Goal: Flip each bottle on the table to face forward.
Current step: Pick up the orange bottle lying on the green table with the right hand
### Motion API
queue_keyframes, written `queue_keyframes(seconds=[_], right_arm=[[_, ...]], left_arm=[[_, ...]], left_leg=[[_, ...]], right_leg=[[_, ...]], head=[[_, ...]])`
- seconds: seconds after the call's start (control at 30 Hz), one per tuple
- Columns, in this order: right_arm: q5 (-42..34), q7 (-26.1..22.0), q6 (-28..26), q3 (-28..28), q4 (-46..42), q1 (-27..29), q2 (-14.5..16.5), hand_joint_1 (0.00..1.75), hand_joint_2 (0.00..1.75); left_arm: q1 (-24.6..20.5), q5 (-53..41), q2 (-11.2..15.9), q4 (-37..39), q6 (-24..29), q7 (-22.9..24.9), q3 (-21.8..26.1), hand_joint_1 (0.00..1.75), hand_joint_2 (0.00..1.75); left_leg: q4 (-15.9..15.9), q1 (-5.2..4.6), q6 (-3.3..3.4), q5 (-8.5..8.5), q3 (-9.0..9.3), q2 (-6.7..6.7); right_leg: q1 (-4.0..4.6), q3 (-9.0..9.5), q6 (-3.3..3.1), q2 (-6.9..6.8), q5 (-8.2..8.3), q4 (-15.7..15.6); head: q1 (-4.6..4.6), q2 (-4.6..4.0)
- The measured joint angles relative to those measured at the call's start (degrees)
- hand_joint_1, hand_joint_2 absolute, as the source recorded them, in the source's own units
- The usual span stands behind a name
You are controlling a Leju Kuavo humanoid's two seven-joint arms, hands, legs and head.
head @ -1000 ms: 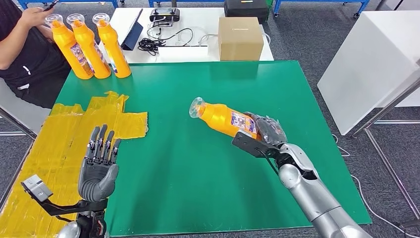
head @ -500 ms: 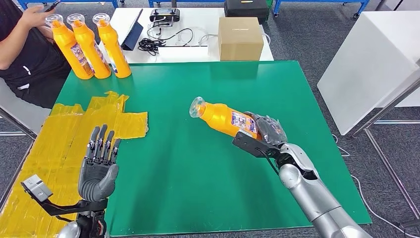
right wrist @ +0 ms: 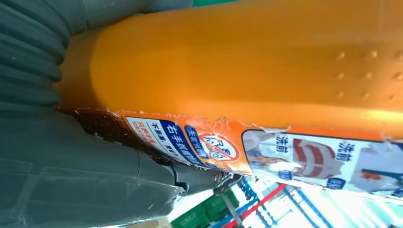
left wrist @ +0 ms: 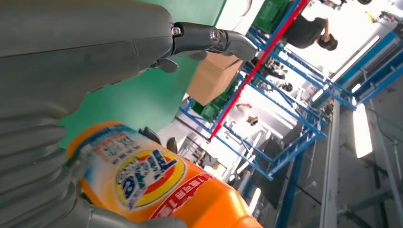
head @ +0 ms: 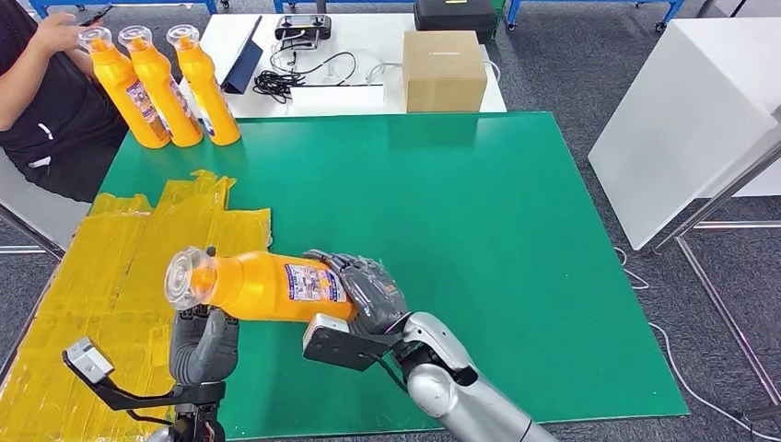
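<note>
Right now my right robot hand (head: pixel 368 293) grips the orange bottle (head: pixel 262 285) by its base, lying level above the tabletop's (head: pixel 479 212) near-left corner. Beneath it, my left robot hand (head: pixel 204 343) is open near the neck, not gripping it. Smooth, rigid plastic, probably slippery; the labelled body suits holding best.

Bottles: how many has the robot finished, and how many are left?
Three bottles already stand together at the table's far left corner. A fourth bottle is in hand: the right hand holds its base, lying sideways above the left hand. It is not yet stood up.
</note>
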Motion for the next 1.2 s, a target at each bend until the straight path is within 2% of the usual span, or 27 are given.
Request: queue_keyframes(seconds=[0.2, 0.6, 0.8, 0.93, 1.2], right_arm=[[-0.5, -0.1, 0.2, 2.3, -0.4, -0.1, 0.4, 1.75, 1.75], [-1.1, -0.1, -0.1, 3.3, -0.4, -0.4, 0.4, 1.75, 1.75], [-2.7, -0.1, -4.7, -0.7, -0.9, -0.4, -0.3, 1.75, 1.75], [-3.3, 0.0, -5.0, -3.3, -1.2, -0.4, -0.9, 1.75, 1.75], [-3.4, 0.2, -4.9, -5.0, -1.2, -0.5, -1.0, 1.75, 1.75]], left_arm=[[0.1, 0.2, 0.0, 0.0, 0.0, 0.0, -0.1, 0.0, 1.75], [0.2, 0.3, -0.1, 0.0, -0.2, 0.0, -0.1, 0.0, 1.75], [0.4, 0.3, -0.1, 0.0, -0.6, 0.0, -0.3, 0.0, 1.75], [0.5, 0.3, -0.2, 0.0, -0.7, 0.0, -0.6, 0.0, 1.75], [0.5, 0.2, -0.2, 0.0, -0.9, 0.1, -0.8, 0.0, 1.75]], left_leg=[[0.0, -0.09, 0.02, 0.02, 0.01, -0.02], [0.0, -0.08, 0.01, 0.01, 0.01, 0.01], [0.0, -0.1, 0.02, 0.02, 0.02, 0.0], [0.0, -0.12, 0.02, 0.02, 0.02, 0.0], [0.0, -0.1, 0.01, 0.01, 0.02, 0.01]], right_leg=[[-0.05, 0.03, 0.02, -0.01, 0.02, 0.0], [-0.05, 0.0, 0.02, 0.0, 0.03, 0.0], [-0.05, 0.02, 0.02, 0.0, 0.03, 0.0], [-0.07, 0.03, 0.03, 0.0, 0.03, 0.0], [-0.06, 0.01, 0.03, 0.0, 0.03, 0.0]], head=[[0.0, 0.0], [-0.01, 0.0], [0.0, 0.0], [0.0, 0.0], [-0.02, 0.0]])
